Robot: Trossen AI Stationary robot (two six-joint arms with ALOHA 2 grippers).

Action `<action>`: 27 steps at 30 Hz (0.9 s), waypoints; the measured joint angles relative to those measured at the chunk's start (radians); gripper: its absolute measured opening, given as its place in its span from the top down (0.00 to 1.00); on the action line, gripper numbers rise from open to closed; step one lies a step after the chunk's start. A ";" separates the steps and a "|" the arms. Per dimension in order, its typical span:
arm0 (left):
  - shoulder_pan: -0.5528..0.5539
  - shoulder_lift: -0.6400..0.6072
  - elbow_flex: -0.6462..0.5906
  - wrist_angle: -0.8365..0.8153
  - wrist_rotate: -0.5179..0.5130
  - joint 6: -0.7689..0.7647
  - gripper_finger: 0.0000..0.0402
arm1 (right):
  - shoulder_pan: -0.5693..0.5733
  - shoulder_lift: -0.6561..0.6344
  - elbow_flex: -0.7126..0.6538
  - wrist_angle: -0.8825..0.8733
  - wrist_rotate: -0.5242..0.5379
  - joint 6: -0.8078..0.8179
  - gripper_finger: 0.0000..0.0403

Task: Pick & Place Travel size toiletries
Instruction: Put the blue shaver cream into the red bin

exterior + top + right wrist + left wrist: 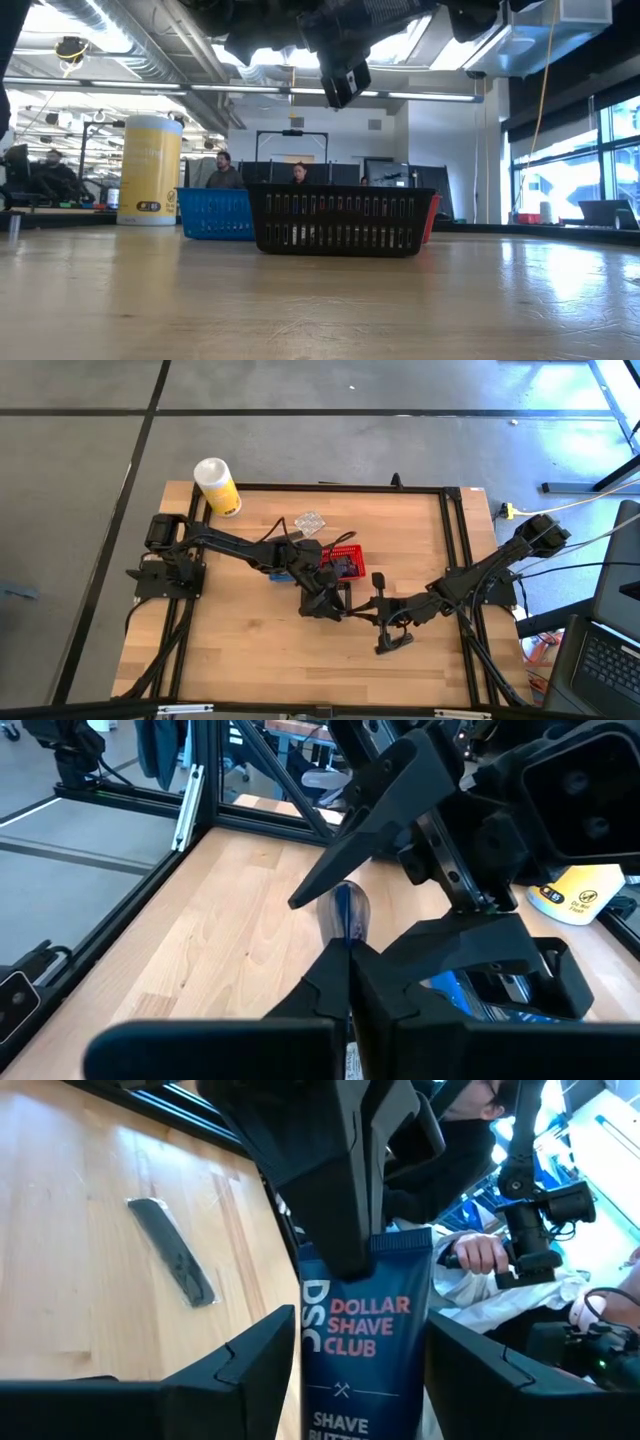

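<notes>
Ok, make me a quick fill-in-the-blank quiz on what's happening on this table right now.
1. The navy tube reads Dollar ___ Club.
2. The left hand and the right hand both grip the same navy ___.
3. In the low view, the basket nearest the camera is coloured ___.

Missing words: Shave; tube; black.
</notes>
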 joint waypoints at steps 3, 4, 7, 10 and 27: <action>0.000 0.000 0.000 0.000 -0.001 0.002 0.48 | 0.000 0.000 0.000 0.000 -0.002 0.000 0.99; 0.000 0.000 0.000 0.000 -0.001 0.010 0.47 | 0.000 0.000 0.000 0.000 -0.007 0.000 0.99; 0.000 0.000 0.000 0.000 0.011 0.026 0.42 | 0.000 0.000 0.000 0.000 -0.018 0.011 0.99; 0.010 0.000 0.000 0.000 0.053 0.027 0.37 | 0.000 0.000 0.000 0.000 -0.030 0.037 1.00; 0.124 -0.140 0.000 -0.226 -0.036 0.097 0.37 | -0.047 0.000 0.000 -0.156 -0.016 0.228 1.00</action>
